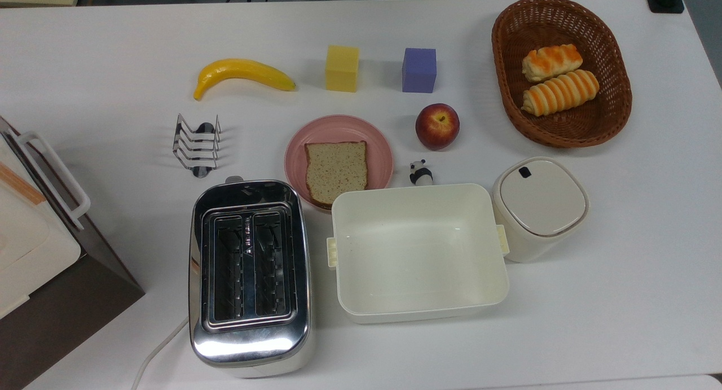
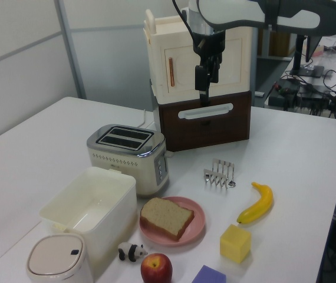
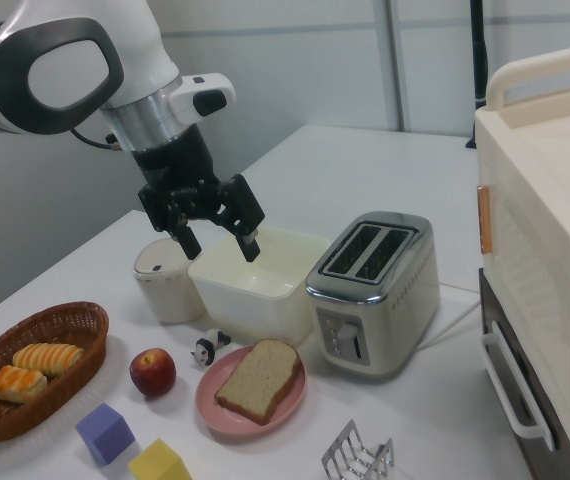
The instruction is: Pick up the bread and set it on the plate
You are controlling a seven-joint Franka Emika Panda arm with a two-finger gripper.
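- bread (image 1: pixel 337 170) lay flat on pink plate (image 1: pixel 338 130), overhanging the rim toward toaster (image 1: pixel 249 271) in the top view
- cream tub (image 1: pixel 417 253) just beside plate; apple (image 1: pixel 437 126), panda figure (image 1: pixel 420 172) near
- gripper (image 3: pixel 221 242) hung high above, fingers spread, holding nothing

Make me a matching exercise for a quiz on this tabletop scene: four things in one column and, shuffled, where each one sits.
Things:
1. bread
2. striped rolls
3. panda figure
4. gripper

Places:
A. in the wicker basket
B. in the air above the table, jaws open and empty
C. lying flat on the pink plate
D. on the table between the apple and the cream tub

Pairs: 1-C, 2-A, 3-D, 4-B
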